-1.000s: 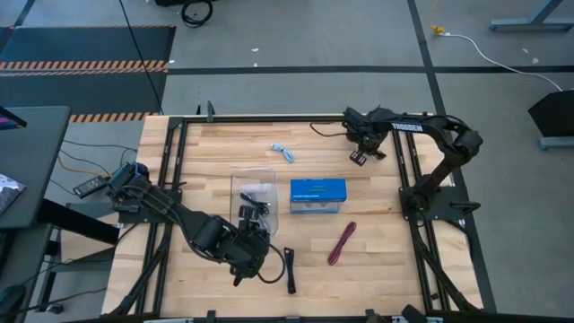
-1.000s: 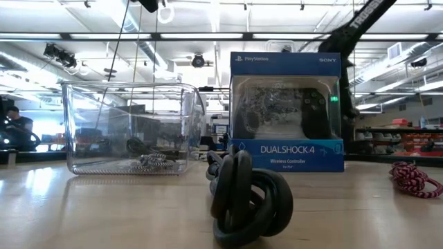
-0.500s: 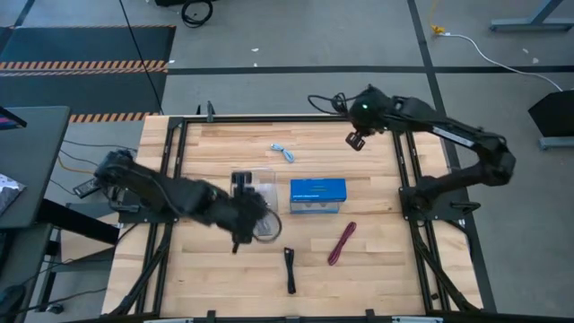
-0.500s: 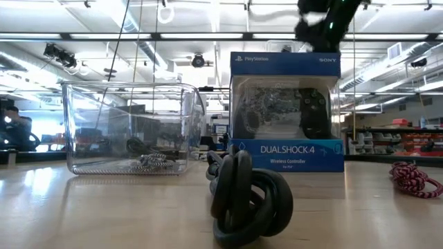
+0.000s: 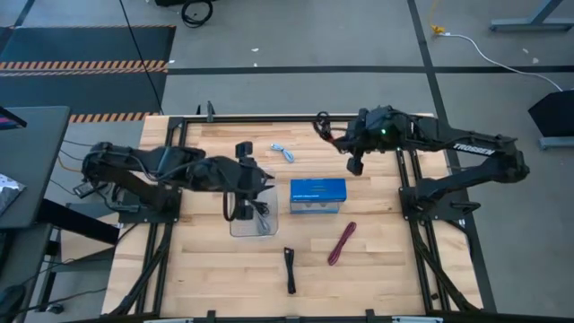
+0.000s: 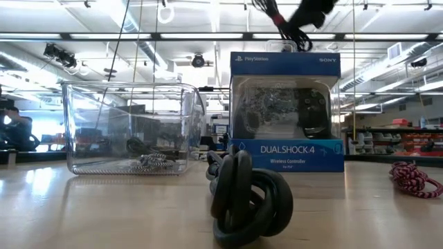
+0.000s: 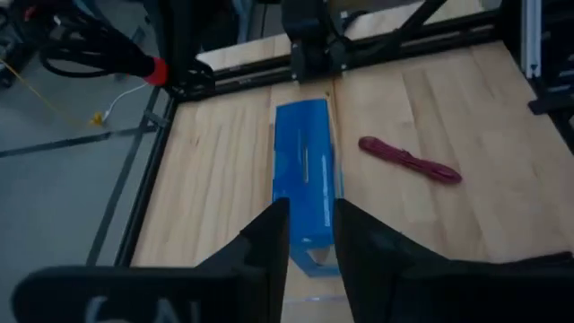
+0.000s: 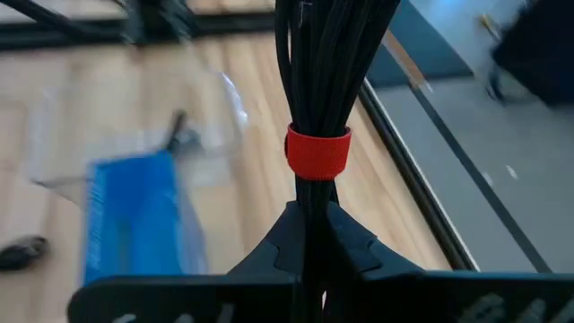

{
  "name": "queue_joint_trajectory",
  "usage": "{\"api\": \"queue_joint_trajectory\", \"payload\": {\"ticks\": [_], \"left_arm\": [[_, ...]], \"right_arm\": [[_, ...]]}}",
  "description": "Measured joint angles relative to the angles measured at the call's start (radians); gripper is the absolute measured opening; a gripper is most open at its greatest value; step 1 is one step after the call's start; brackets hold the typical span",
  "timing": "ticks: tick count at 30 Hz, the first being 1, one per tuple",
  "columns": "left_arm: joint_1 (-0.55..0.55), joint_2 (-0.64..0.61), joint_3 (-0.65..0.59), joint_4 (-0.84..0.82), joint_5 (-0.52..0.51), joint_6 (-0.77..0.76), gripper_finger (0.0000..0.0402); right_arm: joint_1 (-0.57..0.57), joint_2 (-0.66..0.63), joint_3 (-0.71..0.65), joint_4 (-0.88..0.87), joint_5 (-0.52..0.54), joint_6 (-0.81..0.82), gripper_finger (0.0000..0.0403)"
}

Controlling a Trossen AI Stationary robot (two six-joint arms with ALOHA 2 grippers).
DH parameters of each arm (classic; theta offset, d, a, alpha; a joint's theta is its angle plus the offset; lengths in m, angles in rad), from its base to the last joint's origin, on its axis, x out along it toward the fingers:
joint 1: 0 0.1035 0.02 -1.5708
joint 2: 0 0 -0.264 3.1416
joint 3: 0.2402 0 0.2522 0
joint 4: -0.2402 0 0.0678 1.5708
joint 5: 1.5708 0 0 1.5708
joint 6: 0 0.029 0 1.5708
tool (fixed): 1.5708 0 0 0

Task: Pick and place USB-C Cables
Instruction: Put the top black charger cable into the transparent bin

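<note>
- R gripper (image 8: 314, 235) clenched on black-and-red cable bundle (image 8: 319, 99); red band (image 8: 317, 152) wraps it just past the fingertips. High view: it hangs above the table's far side, R of the light blue cable (image 5: 283, 153). Low view: bundle up in the air above the box top.
- L gripper (image 7: 310, 235): fingers nearly together w/ a narrow gap, nothing held. High view puts it over the clear plastic tray (image 5: 241, 226), pointed toward the blue box.
- Tray (image 6: 128, 128): a black cable bundle (image 6: 140, 146) lies on its floor. Tray sits just L of the box in high view.
- DualShock 4 box (image 6: 286, 112) upright mid-table, betw. tray and maroon-pink cable.
- Maroon-pink cable (image 5: 342, 243) on bare wood, near side of the box, to its R.
- Black cable (image 5: 290, 270) lies on the table near its front edge, well apart from the tray; in low view it's the coil closest to the camera.
- Light blue cable on the far side, beyond tray and box.
</note>
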Motion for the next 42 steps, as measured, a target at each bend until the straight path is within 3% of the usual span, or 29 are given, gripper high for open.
{"api": "queue_joint_trajectory", "payload": {"ticks": [5,14,18,22,26,31,35,42], "left_arm": [[0.051,-0.009,-0.054,0.154,0.062,0.052,0.0087],[0.142,-0.300,-0.534,0.697,0.145,0.078,0.0087],[0.185,-0.483,-0.749,0.906,0.208,0.033,0.0087],[0.210,-0.595,-0.890,0.977,0.214,-0.010,0.0087],[0.216,-0.609,-0.937,1.006,0.205,-0.030,0.0087],[0.203,-0.577,-0.937,1.074,0.246,-0.022,0.0108],[0.200,-0.564,-0.937,1.078,0.323,-0.043,0.0145],[0.197,-0.529,-0.936,1.088,0.326,-0.072,0.0222]], "right_arm": [[0.084,0.011,0.000,0.047,0.003,-0.015,0.0018],[0.138,0.009,0.000,0.032,0.074,-0.006,0.0018],[0.153,0.028,0.000,0.084,0.044,-0.013,0.0018],[0.167,0.067,0.000,0.214,-0.035,-0.014,0.0018],[0.185,0.142,0.000,0.337,-0.140,-0.016,0.0018],[0.194,0.248,0.000,0.422,-0.160,-0.013,0.0018],[0.193,0.310,0.000,0.486,-0.170,-0.017,0.0018],[0.190,0.374,0.000,0.607,-0.250,-0.017,0.0018]]}}
